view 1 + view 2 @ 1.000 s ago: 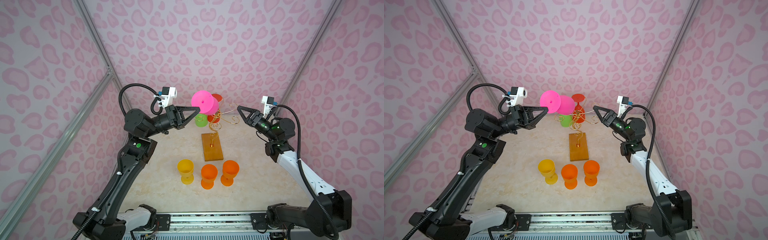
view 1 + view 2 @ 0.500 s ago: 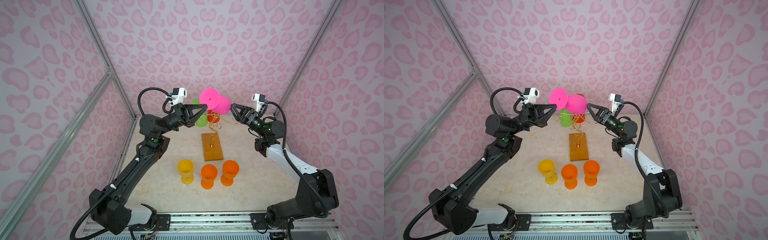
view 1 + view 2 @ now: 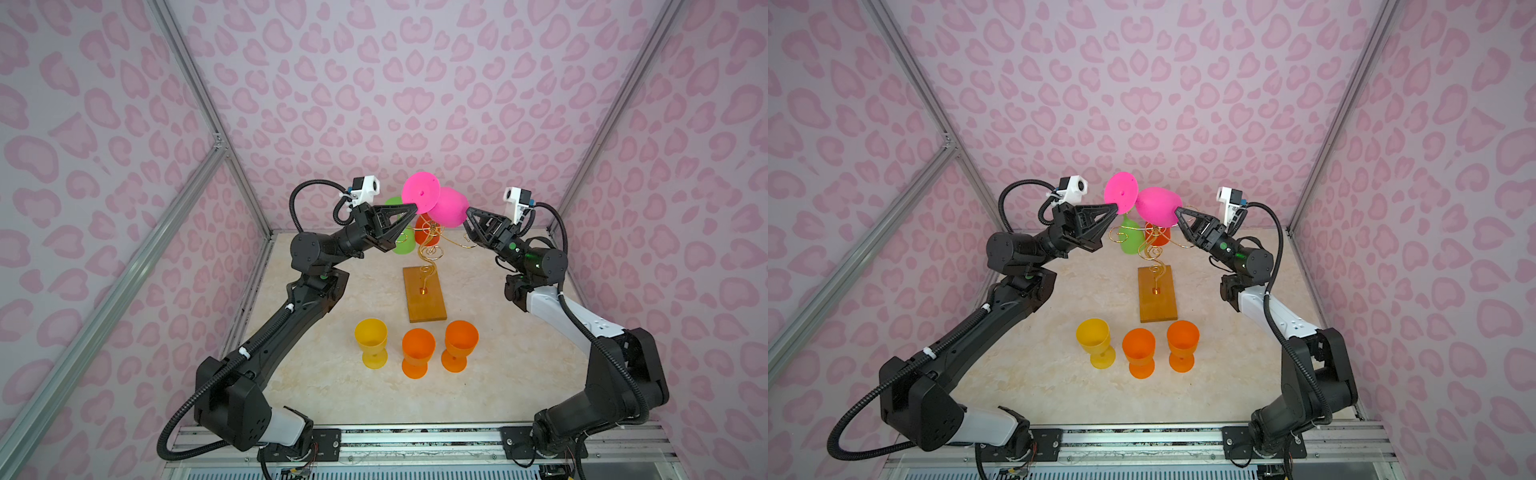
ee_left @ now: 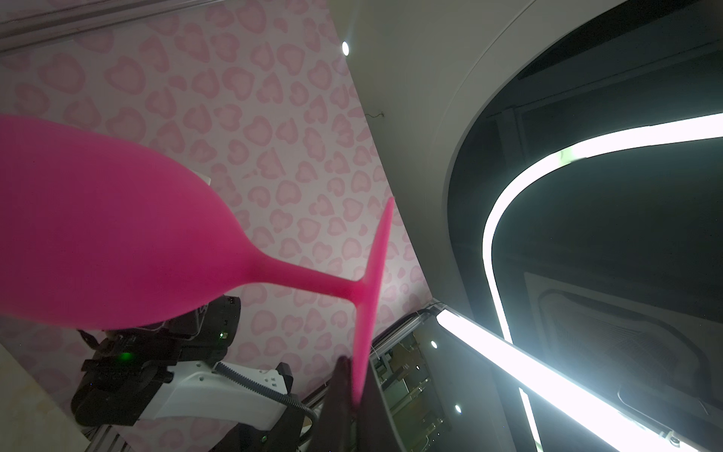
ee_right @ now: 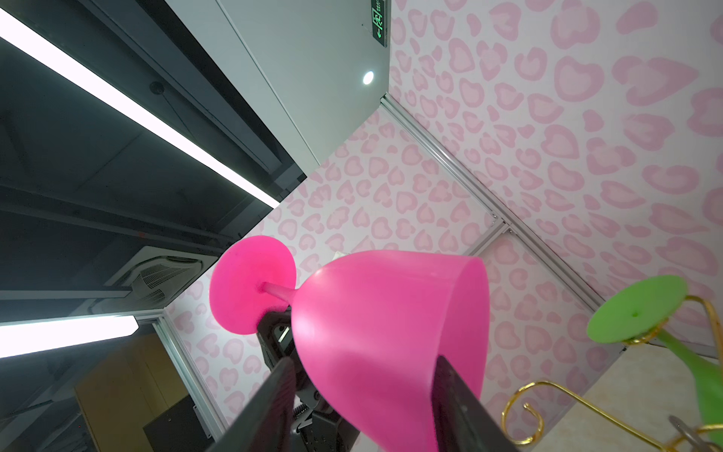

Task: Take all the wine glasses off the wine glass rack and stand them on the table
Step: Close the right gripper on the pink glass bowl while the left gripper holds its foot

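The pink wine glass (image 3: 446, 208) (image 3: 1156, 206) lies on its side in the air above the wine glass rack (image 3: 424, 295) (image 3: 1156, 297), clear of its gold arms. My left gripper (image 3: 413, 206) (image 3: 1115, 205) (image 4: 354, 375) is shut on the rim of the glass's round foot (image 4: 375, 266). My right gripper (image 3: 467, 212) (image 3: 1177, 212) (image 5: 364, 364) is open, its fingers straddling the bowl (image 5: 391, 332); one finger lies against the bowl and a small gap shows at the other. A green glass (image 3: 401, 245) (image 5: 637, 309) and a red one (image 3: 424, 235) hang on the rack.
A yellow glass (image 3: 371, 340) and two orange ones (image 3: 417, 351) (image 3: 459, 345) stand upright in a row in front of the rack's wooden base. Pink patterned walls close in the back and both sides.
My left arm carried the pink glass rightward over the rack. My right arm reached in to the bowl, and its jaws narrowed a little.
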{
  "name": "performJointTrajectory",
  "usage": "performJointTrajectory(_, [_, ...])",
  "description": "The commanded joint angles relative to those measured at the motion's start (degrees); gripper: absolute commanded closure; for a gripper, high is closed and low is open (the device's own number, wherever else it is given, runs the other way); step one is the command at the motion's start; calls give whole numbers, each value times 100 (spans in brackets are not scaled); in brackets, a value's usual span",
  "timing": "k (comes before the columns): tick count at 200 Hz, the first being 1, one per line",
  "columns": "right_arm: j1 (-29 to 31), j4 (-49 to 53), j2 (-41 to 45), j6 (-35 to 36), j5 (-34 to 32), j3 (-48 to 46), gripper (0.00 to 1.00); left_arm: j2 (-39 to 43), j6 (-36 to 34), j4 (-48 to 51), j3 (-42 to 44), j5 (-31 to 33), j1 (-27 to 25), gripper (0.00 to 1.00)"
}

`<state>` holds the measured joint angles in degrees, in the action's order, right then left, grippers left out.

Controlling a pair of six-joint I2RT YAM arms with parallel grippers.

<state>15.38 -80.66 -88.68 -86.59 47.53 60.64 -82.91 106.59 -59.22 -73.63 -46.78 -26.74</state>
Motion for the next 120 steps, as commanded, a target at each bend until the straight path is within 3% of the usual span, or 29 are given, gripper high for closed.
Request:
performJointTrajectory(1, [15,-708,-64,-217,25,29,48,-110,314,-696,1,125,2,98])
performJointTrajectory(66, [104,-863,117,100,199,-19,55,-651,1116,-1422,-250,277,2,98])
performJointTrajectory(120, [141,-864,183,216,213,-27,66,-818,1381,-1719,-310,352,2,98])
